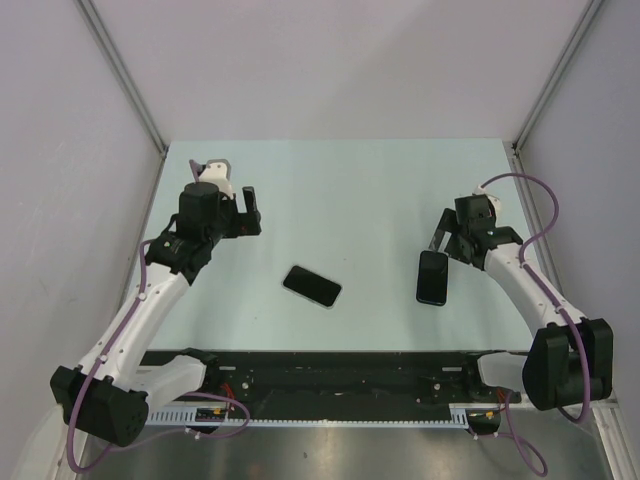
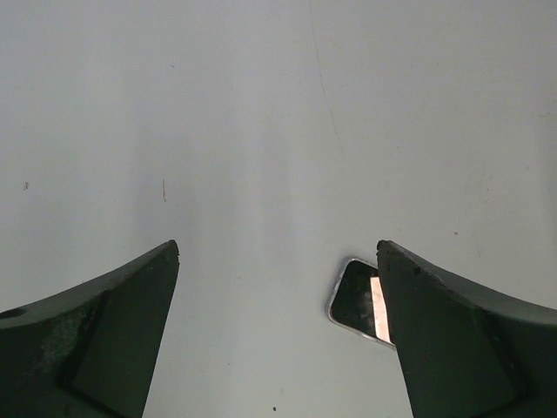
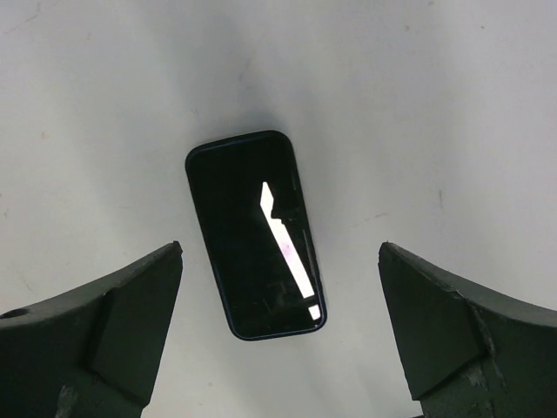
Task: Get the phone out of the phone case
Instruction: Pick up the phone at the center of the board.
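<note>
White shells on left arm [image 1: 150, 300] and right arm [image 1: 520, 272], black joints [image 1: 565, 360], purple cables [image 1: 550, 200], black left hand [image 1: 252, 212] and right hand [image 1: 438, 236], wedge-shaped fingers [image 2: 104, 340]

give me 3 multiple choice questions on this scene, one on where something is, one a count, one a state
1. Where does the dark-rimmed slab lie?
A) below the right gripper
B) beside the left arm's base
C) at the far edge

2. How many flat dark slabs lie on the table?
A) one
B) two
C) four

3. What state is the right gripper in?
A) shut on a slab
B) open and empty
C) out of view

Answers: 1 A, the right wrist view shows it framed between the spread fingers. 2 B, the other, a silver-rimmed slab, lies mid-table. 3 B, its fingers stand wide apart and touch nothing.
</note>
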`<action>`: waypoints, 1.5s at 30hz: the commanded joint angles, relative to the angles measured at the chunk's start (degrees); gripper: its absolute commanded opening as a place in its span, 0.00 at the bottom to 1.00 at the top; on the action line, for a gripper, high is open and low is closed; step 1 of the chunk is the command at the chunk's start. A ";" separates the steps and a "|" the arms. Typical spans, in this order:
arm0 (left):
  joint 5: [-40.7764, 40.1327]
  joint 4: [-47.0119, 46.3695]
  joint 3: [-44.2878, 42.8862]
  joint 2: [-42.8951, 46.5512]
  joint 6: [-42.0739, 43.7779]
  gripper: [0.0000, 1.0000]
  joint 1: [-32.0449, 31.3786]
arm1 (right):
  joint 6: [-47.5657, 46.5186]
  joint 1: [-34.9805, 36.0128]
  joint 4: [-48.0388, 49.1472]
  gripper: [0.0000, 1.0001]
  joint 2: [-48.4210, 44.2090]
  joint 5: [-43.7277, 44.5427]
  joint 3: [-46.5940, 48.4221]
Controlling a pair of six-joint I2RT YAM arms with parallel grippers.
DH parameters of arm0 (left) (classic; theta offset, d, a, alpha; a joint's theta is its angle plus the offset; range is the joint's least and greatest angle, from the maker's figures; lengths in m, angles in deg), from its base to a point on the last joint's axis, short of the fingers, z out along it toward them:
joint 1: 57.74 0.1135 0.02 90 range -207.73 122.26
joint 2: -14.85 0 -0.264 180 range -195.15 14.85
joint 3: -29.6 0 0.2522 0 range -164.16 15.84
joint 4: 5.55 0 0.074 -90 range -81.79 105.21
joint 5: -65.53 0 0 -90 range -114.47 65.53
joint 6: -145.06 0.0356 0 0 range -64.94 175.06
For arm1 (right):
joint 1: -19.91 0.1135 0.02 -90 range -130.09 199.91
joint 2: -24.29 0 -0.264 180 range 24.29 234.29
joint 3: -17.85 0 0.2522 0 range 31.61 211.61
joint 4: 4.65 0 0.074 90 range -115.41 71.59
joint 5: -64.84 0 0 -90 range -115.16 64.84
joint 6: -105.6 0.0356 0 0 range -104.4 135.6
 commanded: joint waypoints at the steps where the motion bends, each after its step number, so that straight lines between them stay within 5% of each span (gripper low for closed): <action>1: 1.56 -0.96 0.40 0.46 0.05 1.00 -0.39 | -0.99 0.74 3.97 1.00 1.11 -3.00 1.10; 10: 3.85 -0.96 0.49 -1.12 -1.88 1.00 -0.39 | -1.78 1.44 3.19 1.00 12.36 -5.29 0.92; 21: 5.35 -0.34 -0.65 -2.79 -2.59 1.00 -0.39 | -4.68 4.17 6.08 1.00 15.70 -11.01 -3.21; 45: 5.52 0.53 -0.12 -4.20 -3.99 1.00 -0.48 | -3.80 3.29 3.53 1.00 6.13 -4.76 -5.49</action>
